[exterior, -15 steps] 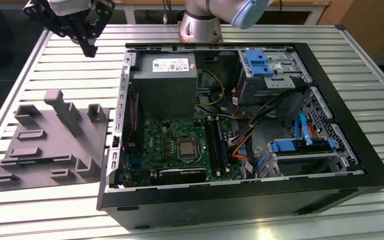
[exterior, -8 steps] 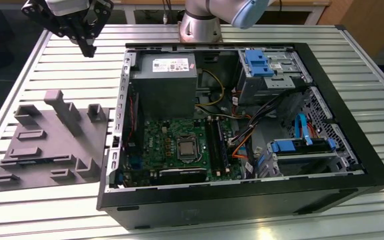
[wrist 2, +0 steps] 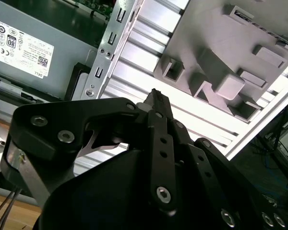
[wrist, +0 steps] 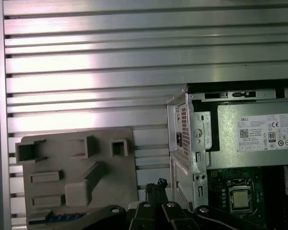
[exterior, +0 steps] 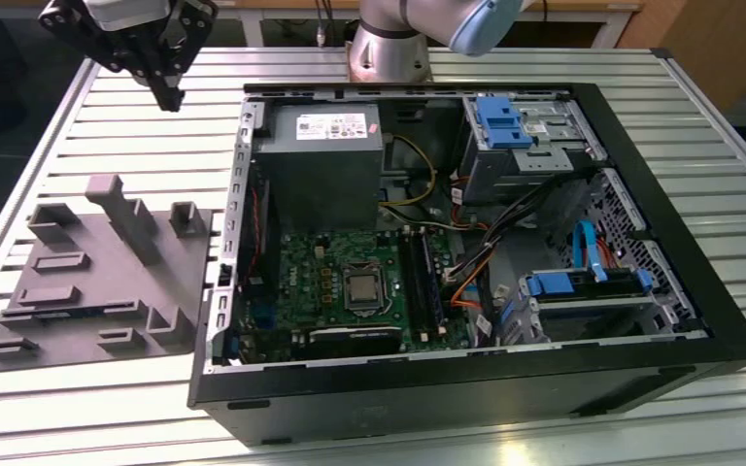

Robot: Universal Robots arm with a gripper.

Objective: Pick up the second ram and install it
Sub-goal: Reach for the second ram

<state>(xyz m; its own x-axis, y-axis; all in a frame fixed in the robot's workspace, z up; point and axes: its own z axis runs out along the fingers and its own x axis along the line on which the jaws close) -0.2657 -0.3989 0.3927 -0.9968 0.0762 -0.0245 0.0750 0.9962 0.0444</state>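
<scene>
My gripper (exterior: 168, 99) hangs above the table beyond the far left corner of the open computer case (exterior: 684, 291). Its fingers meet at the tips in both wrist views (wrist 2: 155, 96) (wrist: 156, 184), shut with nothing between them. A dark flat strip with blue marks, which looks like the second ram (wrist: 62, 218), lies in a groove at the near end of the grey fixture plate (wrist: 105, 191). In the exterior view that strip (exterior: 65, 313) is well in front of the gripper. The motherboard's long black slots (exterior: 419, 282) run beside the processor (exterior: 362, 286).
The grey power supply (exterior: 319, 160) fills the case's far left part. Blue drive brackets (exterior: 503, 121) and cables sit on the exterior view's right side of the case. The fixture plate (exterior: 88, 282) has raised blocks. The ribbed aluminium table (exterior: 114, 408) ends close to the plate's left.
</scene>
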